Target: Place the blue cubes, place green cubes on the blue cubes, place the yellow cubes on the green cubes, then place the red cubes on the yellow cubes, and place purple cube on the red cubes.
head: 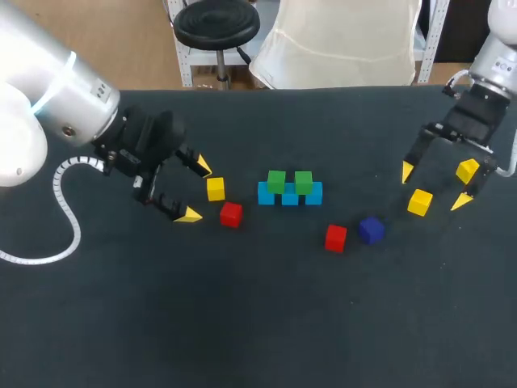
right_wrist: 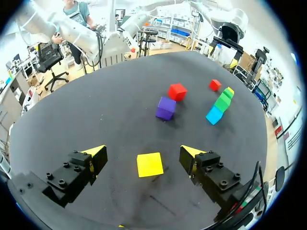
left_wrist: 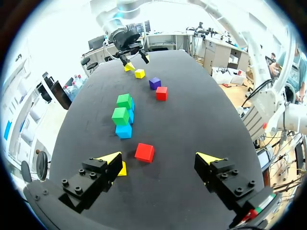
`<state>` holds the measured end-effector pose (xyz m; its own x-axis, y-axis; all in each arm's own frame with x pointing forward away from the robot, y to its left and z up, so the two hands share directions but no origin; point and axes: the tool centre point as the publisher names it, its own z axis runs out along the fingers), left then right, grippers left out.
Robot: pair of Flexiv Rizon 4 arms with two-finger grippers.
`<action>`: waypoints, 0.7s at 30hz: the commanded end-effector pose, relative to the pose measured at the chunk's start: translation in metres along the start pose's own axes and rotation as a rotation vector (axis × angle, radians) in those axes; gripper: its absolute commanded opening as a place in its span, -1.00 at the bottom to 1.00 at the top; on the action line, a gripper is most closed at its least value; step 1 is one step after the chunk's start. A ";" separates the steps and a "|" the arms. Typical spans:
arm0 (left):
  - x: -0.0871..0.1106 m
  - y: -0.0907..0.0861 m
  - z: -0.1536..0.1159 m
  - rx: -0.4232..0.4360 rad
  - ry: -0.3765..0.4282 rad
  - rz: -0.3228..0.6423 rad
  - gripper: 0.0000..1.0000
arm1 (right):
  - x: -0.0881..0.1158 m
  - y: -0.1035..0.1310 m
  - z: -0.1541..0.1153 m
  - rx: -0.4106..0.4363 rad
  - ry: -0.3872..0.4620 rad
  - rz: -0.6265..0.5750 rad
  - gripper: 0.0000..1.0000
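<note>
At the right side of the bench, the right claw hangs wide open over a yellow cube, which lies between its fingers untouched. The left claw is just as wide open and holds nothing. A second yellow cube lies just beside one of its fingers, with a red cube near the other. A further yellow shape sits by the right claw's outer finger; whether it is a third cube I cannot tell. In the middle, three blue cubes stand in a row with small gaps between them, and two green cubes rest on top of them. A second red cube and the one purple cube lie close together, between the row and the right claw.
</note>
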<state>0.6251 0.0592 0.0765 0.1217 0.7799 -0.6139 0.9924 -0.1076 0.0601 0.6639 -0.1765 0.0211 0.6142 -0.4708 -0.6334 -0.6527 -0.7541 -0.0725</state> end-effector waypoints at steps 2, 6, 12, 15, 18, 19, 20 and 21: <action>0.001 0.001 0.000 0.002 -0.002 0.003 1.00 | 0.009 -0.002 0.002 0.001 -0.022 0.013 1.00; 0.001 0.001 0.000 0.002 -0.002 0.003 1.00 | 0.013 -0.001 0.007 -0.008 -0.024 0.026 1.00; 0.001 0.001 0.000 0.002 -0.002 0.003 1.00 | 0.017 -0.003 0.009 -0.016 -0.030 0.031 1.00; 0.001 0.001 0.000 0.002 -0.002 0.003 1.00 | 0.020 -0.004 0.010 -0.013 -0.036 0.042 1.00; 0.001 0.001 0.000 0.002 -0.002 0.003 1.00 | 0.025 -0.005 0.010 -0.012 -0.041 0.056 1.00; 0.001 0.001 0.000 0.002 -0.002 0.003 1.00 | 0.026 -0.005 0.010 -0.012 -0.041 0.060 1.00; 0.001 0.001 0.000 0.002 -0.002 0.003 1.00 | 0.027 -0.005 0.010 -0.014 -0.039 0.064 1.00; 0.001 0.001 0.000 0.002 -0.002 0.003 1.00 | 0.028 -0.005 0.010 -0.014 -0.039 0.065 1.00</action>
<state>0.6251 0.0592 0.0765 0.1217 0.7800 -0.6138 0.9924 -0.1076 0.0600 0.6721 -0.1806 -0.0020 0.5596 -0.5075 -0.6552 -0.6884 -0.7249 -0.0264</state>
